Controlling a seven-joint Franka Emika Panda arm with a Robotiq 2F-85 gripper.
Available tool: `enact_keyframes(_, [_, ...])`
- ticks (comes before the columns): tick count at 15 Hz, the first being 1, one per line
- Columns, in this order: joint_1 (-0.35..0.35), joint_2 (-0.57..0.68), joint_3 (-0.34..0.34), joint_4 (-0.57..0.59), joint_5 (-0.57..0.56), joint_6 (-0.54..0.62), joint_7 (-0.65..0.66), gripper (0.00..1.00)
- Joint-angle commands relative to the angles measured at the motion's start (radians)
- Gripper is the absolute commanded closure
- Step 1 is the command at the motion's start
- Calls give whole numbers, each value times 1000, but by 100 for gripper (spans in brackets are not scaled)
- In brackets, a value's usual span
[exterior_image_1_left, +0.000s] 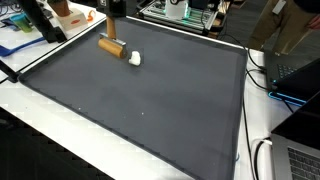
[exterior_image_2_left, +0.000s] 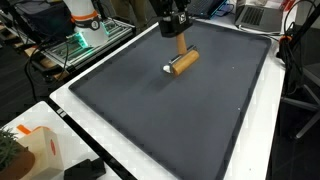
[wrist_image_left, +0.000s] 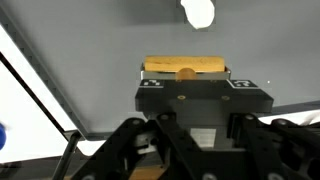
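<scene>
Dark grey mat (exterior_image_1_left: 150, 110) spread over a white table (exterior_image_1_left: 45, 112), with cluttered benches and cables round the edges in both exterior views. Near the far edge of the mat, gripper (exterior_image_2_left: 176, 32) pointing down at a tilt over a wooden roller (exterior_image_2_left: 185, 62). Fingers drawn in narrow, closed on a short upright stem rising from the roller, as far as can be made out in an exterior view. Roller itself lying crosswise, low at the mat, contact with the surface not clear. Just beside one end of the roller, away from the fingers, a small white ball (exterior_image_2_left: 168, 69) resting on the mat; not touching the roller. From the wrist view, looking down past the black gripper body: roller (wrist_image_left: 185, 66) square across the middle, a round wooden end at its centre, ball (wrist_image_left: 198, 12) beyond it at the top edge. At a near table corner, an orange-and-white container (exterior_image_2_left: 42, 150); off the far side, green-lit equipment (exterior_image_2_left: 80, 42).
</scene>
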Motion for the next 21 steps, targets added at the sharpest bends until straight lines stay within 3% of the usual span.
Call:
enact_keyframes(1, [10,-140,12,-120,6,-63,-119,78])
enact_keyframes(3, [21,-146,34,-152,-3,-71,-129,78])
enact_keyframes(4, [4,-104,26,-99,2,-59,-110,53])
enact_keyframes(7, [17,-116,42,-136,2,-60,-112,53])
enact_keyframes(8, [12,-97,54,-136,-20,-31,-82,78])
enact_keyframes(15, [0,43,83,-114,-134,20,54,78])
enact_keyframes(21, [5,101,67,-74,-234,-54,109,78])
